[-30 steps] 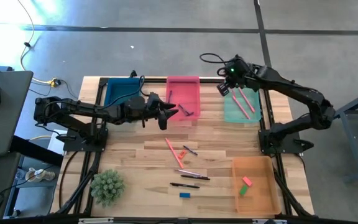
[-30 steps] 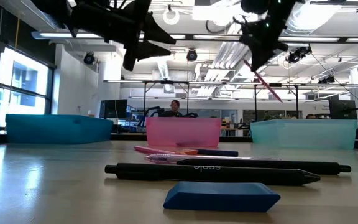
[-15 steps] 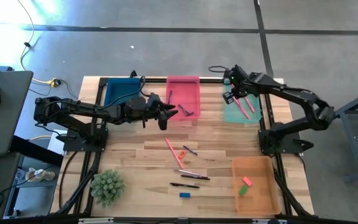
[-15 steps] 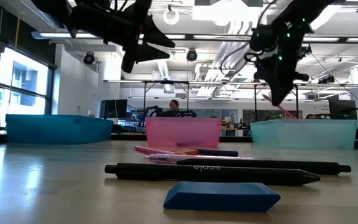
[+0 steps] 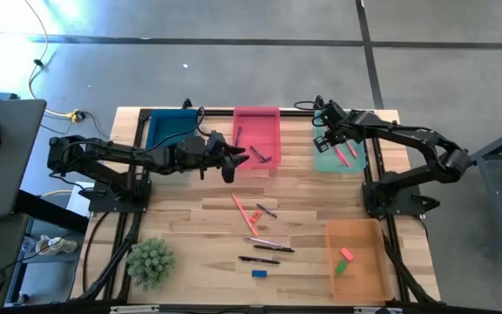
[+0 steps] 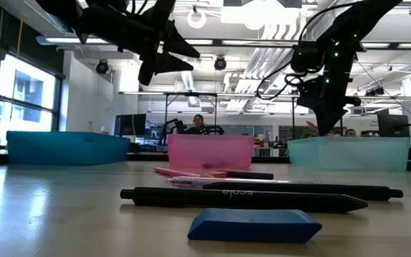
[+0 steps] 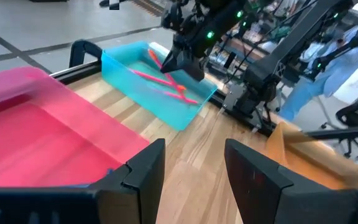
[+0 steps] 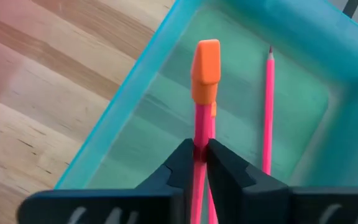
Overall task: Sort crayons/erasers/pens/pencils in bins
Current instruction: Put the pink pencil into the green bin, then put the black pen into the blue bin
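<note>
One pink pencil [image 8: 199, 134] pinched between right gripper [image 8: 199, 163] fingers above the teal bin [image 8: 135, 87]; released carelessly, it could bounce out.

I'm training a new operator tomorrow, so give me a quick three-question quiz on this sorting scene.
1. True or false: the right gripper is pinching a pink pencil over the teal bin.
2. Which eraser lies on the table, outside every bin? A) pink B) green C) blue
3. Fill in: the left gripper, open and empty, hovers at the ____ bin.

Key:
1. True.
2. C, the blue eraser.
3. Pink: the pink bin.
</note>
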{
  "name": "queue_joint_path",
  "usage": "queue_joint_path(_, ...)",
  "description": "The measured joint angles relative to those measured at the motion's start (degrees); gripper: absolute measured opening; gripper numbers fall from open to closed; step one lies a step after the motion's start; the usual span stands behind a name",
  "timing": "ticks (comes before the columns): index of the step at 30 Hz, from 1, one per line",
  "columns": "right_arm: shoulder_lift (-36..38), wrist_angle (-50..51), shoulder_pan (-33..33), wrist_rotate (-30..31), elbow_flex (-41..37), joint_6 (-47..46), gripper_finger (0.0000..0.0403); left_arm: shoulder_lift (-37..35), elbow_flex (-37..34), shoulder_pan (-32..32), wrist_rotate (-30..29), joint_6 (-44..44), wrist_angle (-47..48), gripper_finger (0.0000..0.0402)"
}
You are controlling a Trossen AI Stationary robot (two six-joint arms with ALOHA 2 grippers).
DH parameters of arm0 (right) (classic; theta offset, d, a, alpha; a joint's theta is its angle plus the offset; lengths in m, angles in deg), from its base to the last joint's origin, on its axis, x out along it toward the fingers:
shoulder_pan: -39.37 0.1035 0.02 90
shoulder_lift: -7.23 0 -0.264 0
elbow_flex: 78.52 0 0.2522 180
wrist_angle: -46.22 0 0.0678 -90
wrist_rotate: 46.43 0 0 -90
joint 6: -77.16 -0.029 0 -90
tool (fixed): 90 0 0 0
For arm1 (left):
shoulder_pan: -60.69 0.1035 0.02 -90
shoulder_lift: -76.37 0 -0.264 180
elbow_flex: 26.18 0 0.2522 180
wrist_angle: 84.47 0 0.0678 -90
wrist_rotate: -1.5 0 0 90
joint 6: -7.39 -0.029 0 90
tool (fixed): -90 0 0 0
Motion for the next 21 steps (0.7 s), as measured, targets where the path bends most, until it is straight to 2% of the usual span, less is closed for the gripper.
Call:
queue_joint_path(5,0.0,0.1,0.0,-0.33,0.01,-0.85,0.0092,-0.01,0.02,0.0,0.02,-1.98,5.75,0.0156)
queue_joint_path(9,-0.02,4.15,0.0,-0.93,2.25,-2.26,0.0128,-1.33,0.11,0.0,0.04,-2.24,12.09,0.0156)
queue_joint_path(16,0.0,10.48,3.46,-0.55,10.89,-4.68,0.0139,-6.12,3.49,0.0,-0.55,-7.51,29.12,0.0156)
queue_joint_path(21,0.0,10.54,10.83,-0.94,16.52,-9.27,0.0139,-9.69,5.27,0.11,-1.05,-8.82,38.39,0.0156)
